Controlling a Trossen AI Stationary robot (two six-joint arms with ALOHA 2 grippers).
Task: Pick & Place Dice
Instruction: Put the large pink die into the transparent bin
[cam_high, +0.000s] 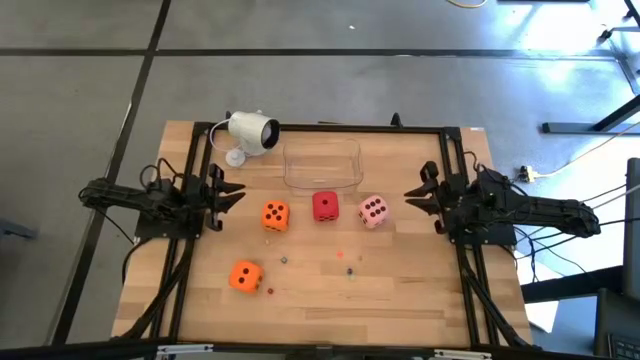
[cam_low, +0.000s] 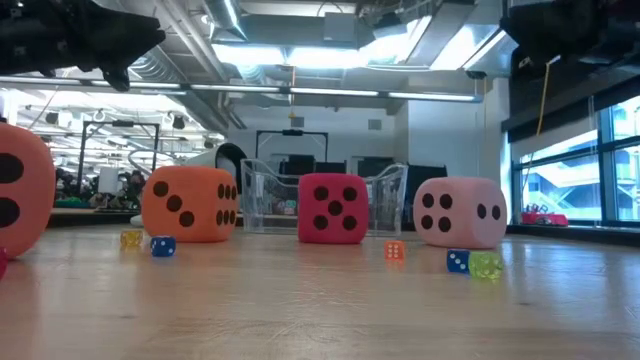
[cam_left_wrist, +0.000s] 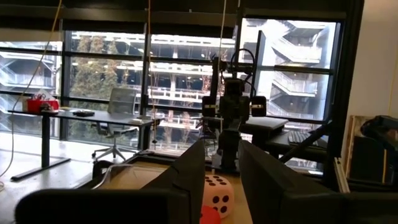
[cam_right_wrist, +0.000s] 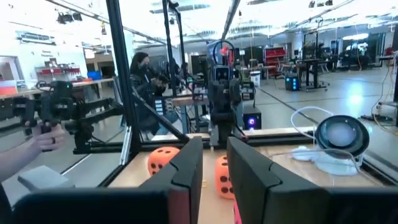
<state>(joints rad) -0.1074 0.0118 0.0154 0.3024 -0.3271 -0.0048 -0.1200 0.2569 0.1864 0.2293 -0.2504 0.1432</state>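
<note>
Wooden table (cam_high: 400, 300) with four large dice, three in a row before a clear container (cam_high: 322, 164), one orange die (cam_high: 245, 276) nearer; both open, empty end effectors (cam_high: 228, 193) (cam_high: 418, 195) risk nudging closely spaced neighbours.

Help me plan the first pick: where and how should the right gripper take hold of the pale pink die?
Grip the pale pink die across two opposite flat faces, coming from above. It sits flat, clear of the red die, nearest the open right gripper.
</note>
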